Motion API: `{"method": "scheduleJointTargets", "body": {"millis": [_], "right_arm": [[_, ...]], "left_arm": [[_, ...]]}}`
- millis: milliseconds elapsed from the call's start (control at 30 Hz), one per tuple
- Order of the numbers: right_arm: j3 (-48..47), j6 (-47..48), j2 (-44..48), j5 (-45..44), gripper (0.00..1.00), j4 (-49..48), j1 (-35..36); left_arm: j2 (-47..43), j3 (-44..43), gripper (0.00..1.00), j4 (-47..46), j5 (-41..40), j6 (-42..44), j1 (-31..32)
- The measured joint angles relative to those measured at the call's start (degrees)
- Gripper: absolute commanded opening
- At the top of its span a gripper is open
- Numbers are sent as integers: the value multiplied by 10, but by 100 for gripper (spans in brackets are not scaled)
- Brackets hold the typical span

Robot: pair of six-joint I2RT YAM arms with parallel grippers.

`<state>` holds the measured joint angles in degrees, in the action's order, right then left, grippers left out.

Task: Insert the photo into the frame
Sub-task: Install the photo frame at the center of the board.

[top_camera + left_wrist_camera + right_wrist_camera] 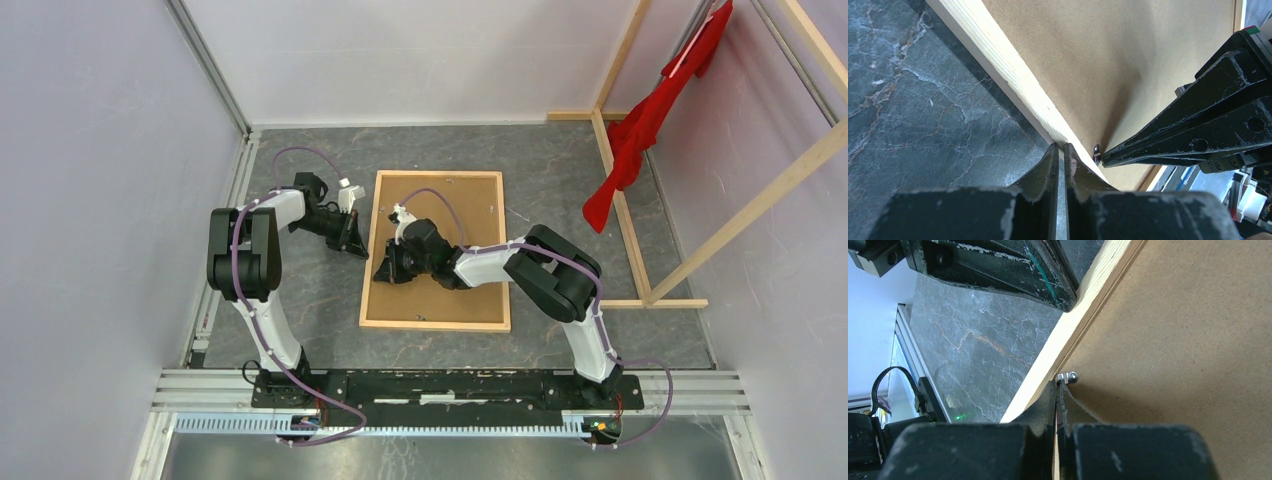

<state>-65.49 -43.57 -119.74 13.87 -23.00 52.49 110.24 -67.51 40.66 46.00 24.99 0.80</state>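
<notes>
**Closed jaws at the frame's rim.** Both sets of jaws are shown closed, with nothing gripped between them. The left jaws are set tip-down against the outer edge of the large rectangular frame of thin light natural wood (440, 325), on the side nearer the left arm. The frame is laid face down on the dark marbled bench (330, 340). The right jaws are lowered onto the plain brown backing board (430, 300) just inside that same rim, with their tips at a small silver metal retaining tab (1068, 376). The large paper photo is not seen in any view, and whether it is lying under the board cannot be told. The step in hand is judged to be the turning of the tab. The tab is best pushed sideways under light downward pressure, while the rim is braced by the left jaws so that the frame is not slid across the bench.
</notes>
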Motion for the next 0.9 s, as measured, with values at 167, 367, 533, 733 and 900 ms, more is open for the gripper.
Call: {"method": "scheduleJointTargets", "body": {"millis": [167, 367, 533, 733, 900], "right_arm": [[-1, 1, 0, -3, 0, 0, 1], [-2, -2, 0, -7, 0, 0, 1], [31, -7, 6, -32, 0, -57, 3], [127, 29, 90, -64, 2, -117, -2], [130, 68, 136, -64, 0, -137, -2]], "left_arm": [[0, 0, 12, 0, 0, 0, -1], [0, 0, 12, -1, 0, 0, -1], [0, 0, 11, -2, 0, 0, -1], [0, 0, 11, -1, 0, 0, -1], [0, -1, 11, -1, 0, 1, -1]]}}
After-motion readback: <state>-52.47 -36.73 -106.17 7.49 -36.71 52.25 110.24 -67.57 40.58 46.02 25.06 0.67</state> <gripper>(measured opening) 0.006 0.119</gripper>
